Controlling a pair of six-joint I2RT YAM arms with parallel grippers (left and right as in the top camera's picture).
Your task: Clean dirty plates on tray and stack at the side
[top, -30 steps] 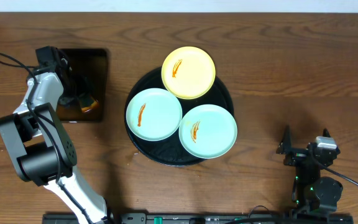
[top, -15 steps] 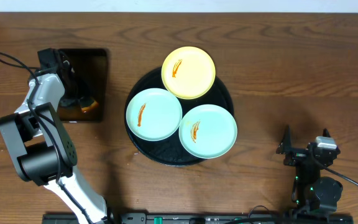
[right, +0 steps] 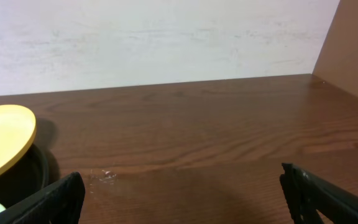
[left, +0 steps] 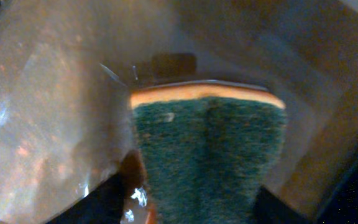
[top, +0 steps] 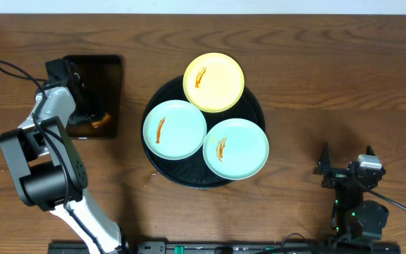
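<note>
Dirty plates (top: 175, 129) on tray (top: 256, 106): judged light, stiff, glossy, probably slick; pinch at the rim.
Yellow plate (top: 213, 82) at 12 o'clock overhangs the tray's rim, mint ones at 8 and 4. Left fingers (left: 101, 202) straddle sponge (left: 210, 155) in rectangular tray (top: 104, 70), part-closed, grip uncertain; right fingers (right: 55, 199) wide open, empty.

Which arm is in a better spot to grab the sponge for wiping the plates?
Left. The left gripper sits over the small black tray with the sponge between its fingers. The right gripper is open, off beside the round tray, nowhere near the sponge.
</note>
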